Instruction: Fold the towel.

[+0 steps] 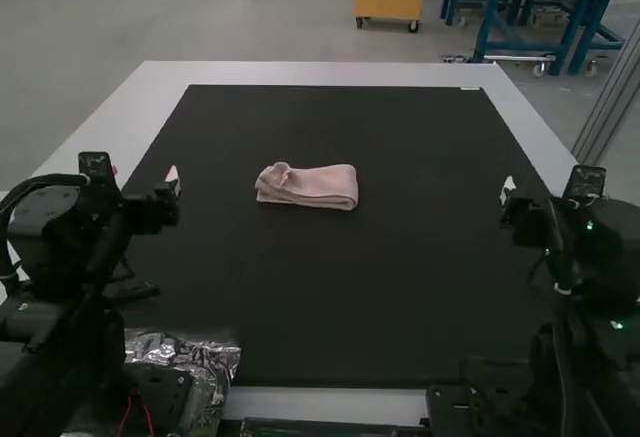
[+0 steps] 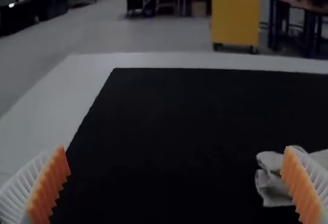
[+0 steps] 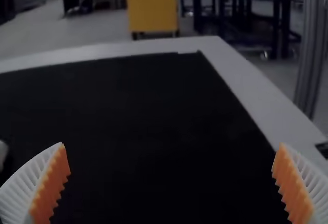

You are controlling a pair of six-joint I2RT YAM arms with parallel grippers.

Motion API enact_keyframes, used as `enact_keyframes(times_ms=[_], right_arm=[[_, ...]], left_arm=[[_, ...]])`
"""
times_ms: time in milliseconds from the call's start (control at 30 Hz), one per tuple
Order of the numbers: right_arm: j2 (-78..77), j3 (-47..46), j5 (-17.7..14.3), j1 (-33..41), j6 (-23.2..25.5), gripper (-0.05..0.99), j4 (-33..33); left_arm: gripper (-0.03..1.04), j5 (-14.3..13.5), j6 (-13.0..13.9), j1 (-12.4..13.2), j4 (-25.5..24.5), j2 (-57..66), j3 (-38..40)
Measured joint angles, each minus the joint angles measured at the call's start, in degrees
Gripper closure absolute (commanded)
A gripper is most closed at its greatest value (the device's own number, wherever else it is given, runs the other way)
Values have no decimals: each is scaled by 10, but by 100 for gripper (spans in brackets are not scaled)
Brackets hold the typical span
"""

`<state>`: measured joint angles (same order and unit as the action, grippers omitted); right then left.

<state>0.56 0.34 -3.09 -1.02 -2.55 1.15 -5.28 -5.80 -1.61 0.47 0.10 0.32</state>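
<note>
The pink towel (image 1: 312, 187) lies folded into a narrow strip near the middle of the black mat, its left end slightly bunched. Off to its left stands my left gripper (image 1: 172, 179), apart from the cloth; my right gripper (image 1: 508, 189) is farther away on the right side. In the left wrist view my left gripper (image 2: 177, 185) is wide open, and the towel (image 2: 274, 180) appears partly behind one finger. The right wrist view has my right gripper (image 3: 171, 183) open too, nothing between its fingers, with a bit of the towel (image 3: 2, 153) at the edge.
A black mat (image 1: 400, 287) covers most of the table, with a white table border (image 1: 330, 74) around it. Crumpled silver foil-like material (image 1: 205, 357) lies at the near left, beside the left arm's base.
</note>
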Motion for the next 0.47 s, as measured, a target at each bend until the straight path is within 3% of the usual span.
enact_keyframes(times_ms=[467], right_arm=[[0, 0, 14, 0, 4, 2, -8]], left_arm=[[4, -10, -18, 3, -2, 0, 0]])
